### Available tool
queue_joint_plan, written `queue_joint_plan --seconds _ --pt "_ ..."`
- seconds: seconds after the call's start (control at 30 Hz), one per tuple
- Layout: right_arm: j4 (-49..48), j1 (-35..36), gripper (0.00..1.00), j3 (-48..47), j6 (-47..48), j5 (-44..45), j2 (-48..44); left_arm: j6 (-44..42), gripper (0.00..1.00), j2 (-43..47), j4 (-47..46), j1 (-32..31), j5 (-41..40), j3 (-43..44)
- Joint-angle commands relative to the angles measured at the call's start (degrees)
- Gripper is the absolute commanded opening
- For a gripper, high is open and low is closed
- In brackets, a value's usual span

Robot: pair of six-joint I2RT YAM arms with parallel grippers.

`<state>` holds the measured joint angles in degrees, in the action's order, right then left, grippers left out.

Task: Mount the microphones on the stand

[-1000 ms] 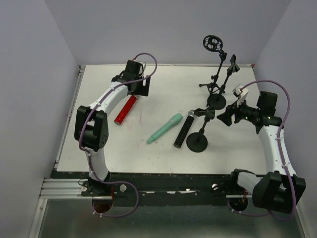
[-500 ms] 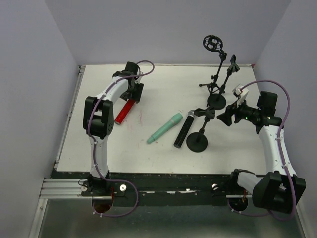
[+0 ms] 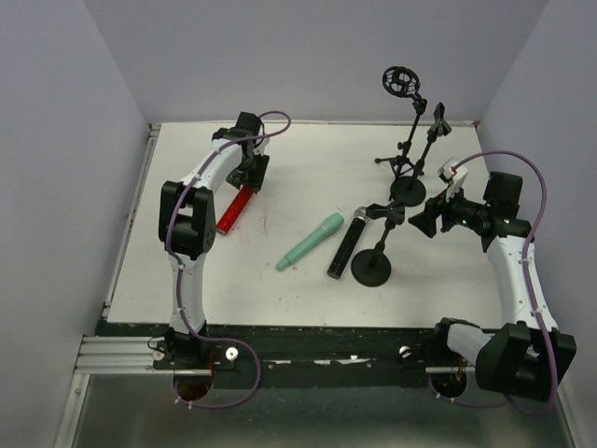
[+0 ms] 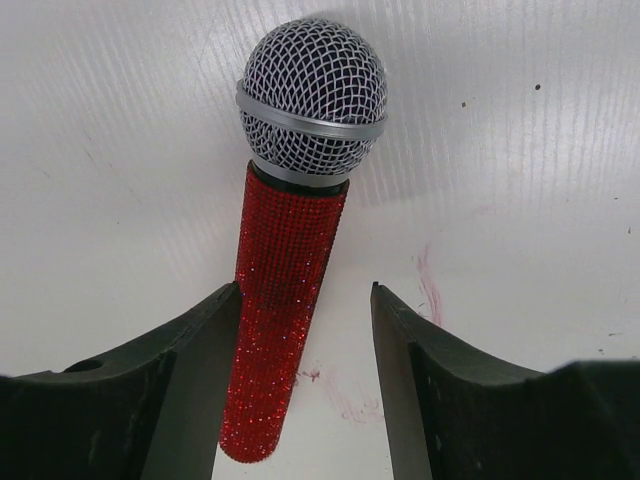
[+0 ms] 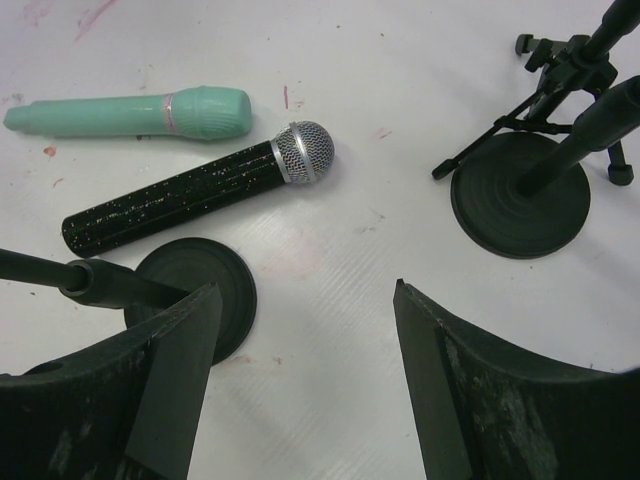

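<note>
Your left claw [image 4: 305, 300] straddles the red microphone [image 4: 288, 250], jaws apart.
Its glittery handle lies between the fingers; your right claw [image 5: 305, 300], likewise spread, has the black microphone [image 5: 195, 195] and mint-green microphone [image 5: 130, 112] ahead-left.

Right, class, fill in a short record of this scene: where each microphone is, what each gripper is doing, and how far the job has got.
red microphone: lying on the table, handle between the left gripper's fingers
left gripper: open, not closed on it
mint-green microphone: lying flat, next to the black one
black microphone: lying flat, by a round stand base
right gripper: open, holding nothing
progress: no microphone on a stand yet
</note>
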<state>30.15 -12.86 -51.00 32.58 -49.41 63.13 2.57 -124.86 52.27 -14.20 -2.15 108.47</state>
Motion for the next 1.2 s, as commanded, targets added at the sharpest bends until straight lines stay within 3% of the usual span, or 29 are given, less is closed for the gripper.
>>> queue_joint_plan --seconds 0.0,0.83,1.17 --pt "1.67 -0.32 0.78 -1.03 0.03 -1.74 0.15 1.03 0.62 -1.35 3.36 -0.13 -1.10 2.36" --pt "2.98 -0.32 0.78 -1.65 0.64 -2.80 -0.82 0.33 0.62 -6.27 11.27 -0.66 1.80 10.62" --pt "3.25 -0.32 0.78 -1.73 1.17 -2.89 -1.08 -0.01 0.65 -4.08 12.15 -0.13 -0.49 8.43"
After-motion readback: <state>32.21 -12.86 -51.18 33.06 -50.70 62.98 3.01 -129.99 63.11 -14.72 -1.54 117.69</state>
